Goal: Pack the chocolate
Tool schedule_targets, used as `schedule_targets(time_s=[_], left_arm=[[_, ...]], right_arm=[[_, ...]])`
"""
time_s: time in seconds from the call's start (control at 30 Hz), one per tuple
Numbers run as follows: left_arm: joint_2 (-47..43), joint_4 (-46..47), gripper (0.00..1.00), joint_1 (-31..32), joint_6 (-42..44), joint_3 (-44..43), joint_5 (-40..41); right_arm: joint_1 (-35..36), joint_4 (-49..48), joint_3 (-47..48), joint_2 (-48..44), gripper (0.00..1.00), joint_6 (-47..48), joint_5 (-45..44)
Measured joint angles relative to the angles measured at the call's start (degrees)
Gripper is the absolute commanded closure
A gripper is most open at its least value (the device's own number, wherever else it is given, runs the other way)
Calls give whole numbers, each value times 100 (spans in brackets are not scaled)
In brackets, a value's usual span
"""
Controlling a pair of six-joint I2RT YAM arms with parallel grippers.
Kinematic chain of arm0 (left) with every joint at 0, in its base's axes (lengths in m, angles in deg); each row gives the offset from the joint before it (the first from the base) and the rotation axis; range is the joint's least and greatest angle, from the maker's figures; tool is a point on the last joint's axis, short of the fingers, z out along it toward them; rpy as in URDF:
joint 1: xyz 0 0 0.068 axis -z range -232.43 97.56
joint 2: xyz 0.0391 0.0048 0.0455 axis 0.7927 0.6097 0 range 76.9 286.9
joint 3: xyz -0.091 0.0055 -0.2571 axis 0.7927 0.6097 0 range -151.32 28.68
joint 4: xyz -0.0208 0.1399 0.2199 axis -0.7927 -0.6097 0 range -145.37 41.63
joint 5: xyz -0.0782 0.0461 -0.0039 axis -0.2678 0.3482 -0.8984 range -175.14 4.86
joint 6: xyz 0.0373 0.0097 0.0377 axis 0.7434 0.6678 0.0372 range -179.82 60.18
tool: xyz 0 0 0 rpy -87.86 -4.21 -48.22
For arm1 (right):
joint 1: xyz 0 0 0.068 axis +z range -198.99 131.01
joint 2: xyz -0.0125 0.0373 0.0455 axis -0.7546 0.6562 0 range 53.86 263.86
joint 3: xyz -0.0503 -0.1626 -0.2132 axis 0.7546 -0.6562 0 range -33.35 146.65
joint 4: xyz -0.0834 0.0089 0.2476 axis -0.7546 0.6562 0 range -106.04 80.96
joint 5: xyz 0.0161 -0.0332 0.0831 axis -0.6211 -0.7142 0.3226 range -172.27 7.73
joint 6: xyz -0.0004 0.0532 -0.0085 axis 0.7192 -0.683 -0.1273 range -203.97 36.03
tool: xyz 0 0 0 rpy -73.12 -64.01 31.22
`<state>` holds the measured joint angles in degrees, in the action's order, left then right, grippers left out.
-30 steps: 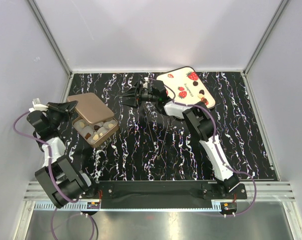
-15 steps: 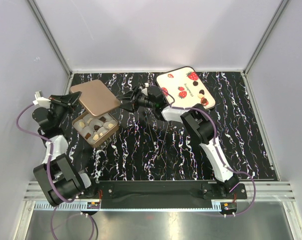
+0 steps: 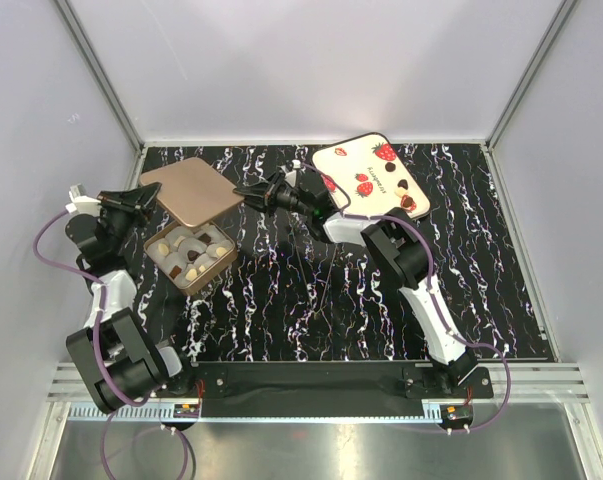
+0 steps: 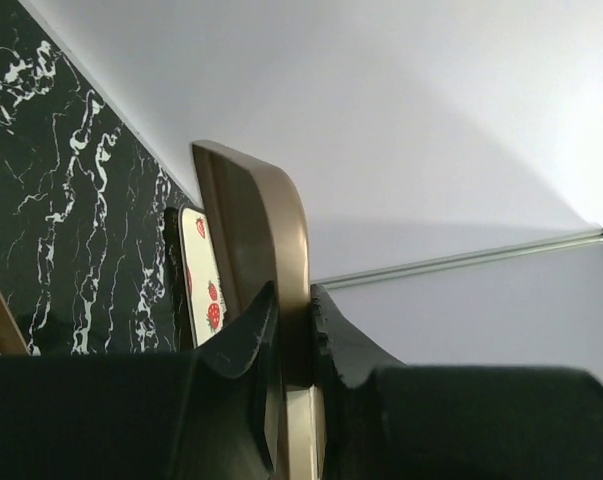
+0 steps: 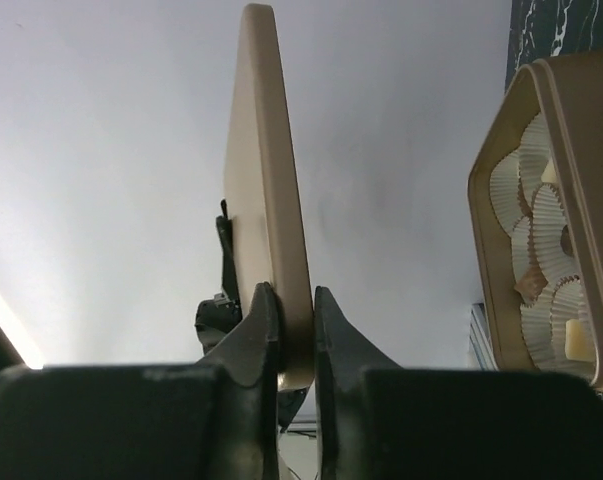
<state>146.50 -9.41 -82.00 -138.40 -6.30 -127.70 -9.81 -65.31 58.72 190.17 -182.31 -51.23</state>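
Left fingers (image 4: 243,342), right fingers (image 5: 253,335) pinching opposite lid (image 3: 191,190) edges

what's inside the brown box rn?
White and dark chocolates in paper cups fill the near part of the box. The lid, pinched by the left pincer and right pincer, hides its far corner from above.

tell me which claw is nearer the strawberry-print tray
Right. The right claw pinches the brown lid on the edge facing the strawberry-print tray; the left claw pinches the opposite edge, with the whole lid between it and the tray.
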Motion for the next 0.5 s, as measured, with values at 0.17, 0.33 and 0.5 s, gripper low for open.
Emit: schedule_targets(time_s=[0.17, 0.33, 0.5], left_arm=[[-122, -1008, 49, -15, 831, -37, 96], [-544, -2662, 41, -44, 2050, -304, 501], [-732, -3595, 32, -221, 2791, -560, 822]], right_arm=[[-33, -192, -17, 0, 100, 9, 46], [-13, -216, -17, 9, 100, 151, 286], [13, -507, -15, 94, 100, 120, 308]])
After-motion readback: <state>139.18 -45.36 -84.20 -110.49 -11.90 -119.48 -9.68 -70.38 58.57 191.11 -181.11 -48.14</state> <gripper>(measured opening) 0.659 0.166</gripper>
